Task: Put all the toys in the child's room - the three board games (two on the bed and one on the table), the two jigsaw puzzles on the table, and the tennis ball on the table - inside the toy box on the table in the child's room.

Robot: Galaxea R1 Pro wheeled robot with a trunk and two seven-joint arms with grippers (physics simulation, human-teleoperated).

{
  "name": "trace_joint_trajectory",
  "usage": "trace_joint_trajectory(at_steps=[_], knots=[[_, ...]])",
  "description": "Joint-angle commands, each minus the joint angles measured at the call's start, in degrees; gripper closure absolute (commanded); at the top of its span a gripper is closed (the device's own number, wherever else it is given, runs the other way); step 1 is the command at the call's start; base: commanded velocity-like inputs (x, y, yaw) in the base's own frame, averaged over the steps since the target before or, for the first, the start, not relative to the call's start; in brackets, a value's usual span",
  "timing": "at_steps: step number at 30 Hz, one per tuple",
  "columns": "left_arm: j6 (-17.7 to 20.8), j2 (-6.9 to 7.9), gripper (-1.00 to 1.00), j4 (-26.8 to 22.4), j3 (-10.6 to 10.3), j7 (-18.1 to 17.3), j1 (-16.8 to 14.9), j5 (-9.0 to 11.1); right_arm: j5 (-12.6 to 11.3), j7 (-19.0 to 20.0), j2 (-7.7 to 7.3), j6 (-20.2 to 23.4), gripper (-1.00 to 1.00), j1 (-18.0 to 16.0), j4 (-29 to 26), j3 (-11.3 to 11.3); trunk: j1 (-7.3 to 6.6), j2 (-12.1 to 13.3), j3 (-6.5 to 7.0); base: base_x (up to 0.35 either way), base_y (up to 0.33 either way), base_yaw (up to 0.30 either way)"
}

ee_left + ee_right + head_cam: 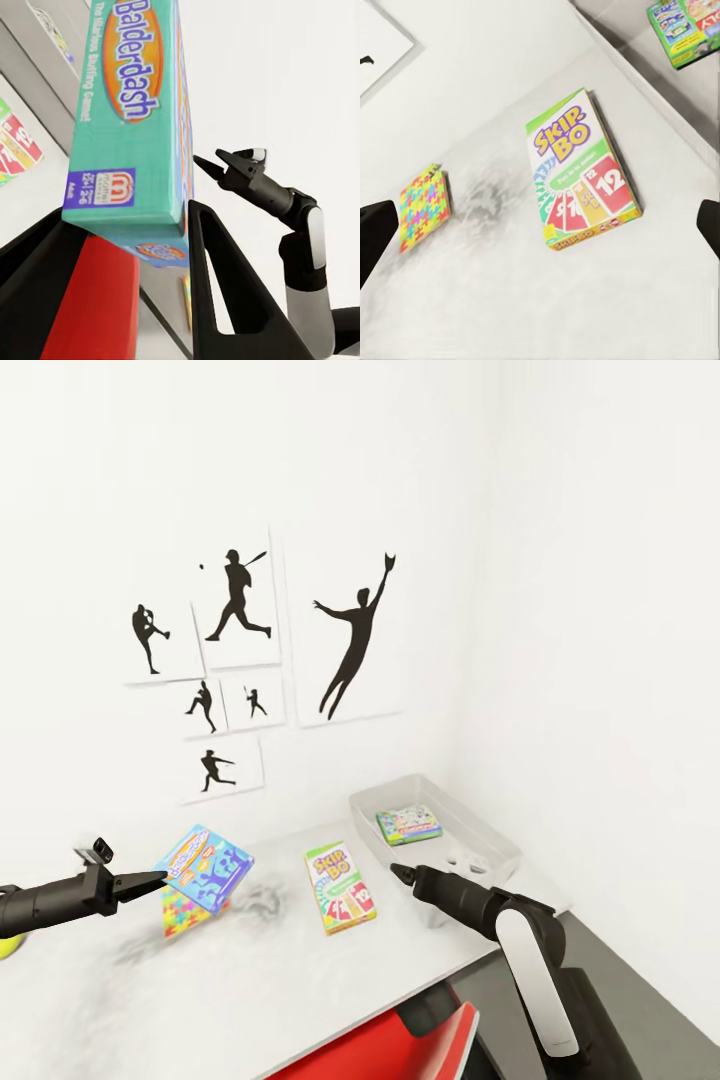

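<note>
A white-walled child's room with black baseball silhouettes above a pale table point(250, 1000). The robot's left gripper point(150, 881) is clamped on one edge of a blue-and-orange Balderdash board game point(205, 867), holding it tilted in the air above the table. In the left wrist view the box point(131, 112) sits between the two dark fingers point(225, 292), gripped across its thin side. It looks like light, stiff cardboard with a glossy print (likely a little slippery), so a pinch across the thickness near an edge suits it, though it may swing or slide if the grip is shallow.

Below it a jigsaw puzzle point(188, 913) lies flat on the table. The SKIP-BO game point(340, 886) lies flat near the middle, well apart from both grippers; thin and flush with the surface, it probably needs taking by a long edge. The grey toy box point(480, 830) stands at the table's far right corner, already holding one green-edged box point(409, 824). The right gripper point(402, 874) hovers between SKIP-BO and the toy box, holding nothing; in the right wrist view its fingertips point(376, 232) stand wide apart.
</note>
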Motion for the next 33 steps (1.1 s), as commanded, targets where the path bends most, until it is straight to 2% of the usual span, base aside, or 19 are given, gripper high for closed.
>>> trace_joint_trajectory(at_steps=[1,27,31,33], knots=[[0.6,0.02,1.00,0.0,0.0,-0.2,0.0,0.1,-0.6,-0.6,0.03,0.2,-1.00,0.0,0.0,0.0,0.03,0.0,-0.03,0.029,-0.001,-0.057],[0.5,0.02,1.00,0.0,0.0,-0.2,0.0,0.1,-0.5,-0.6,0.12,0.1,-1.00,0.0,0.0,0.0,0.03,0.0,-0.03,0.106,0.000,-0.005],[0.5,0.02,1.00,0.0,-0.1,-0.2,0.0,0.1,-0.4,-0.5,0.15,-1.5,-1.00,0.0,0.0,0.2,0.03,0.0,-0.03,0.009,0.000,0.000],[0.4,-0.59,1.00,0.0,0.0,-0.2,0.0,0.1,-0.3,-0.5,0.81,-2.2,-1.00,0.2,0.0,0.5,0.03,0.0,-0.03,0.000,0.000,0.000]])
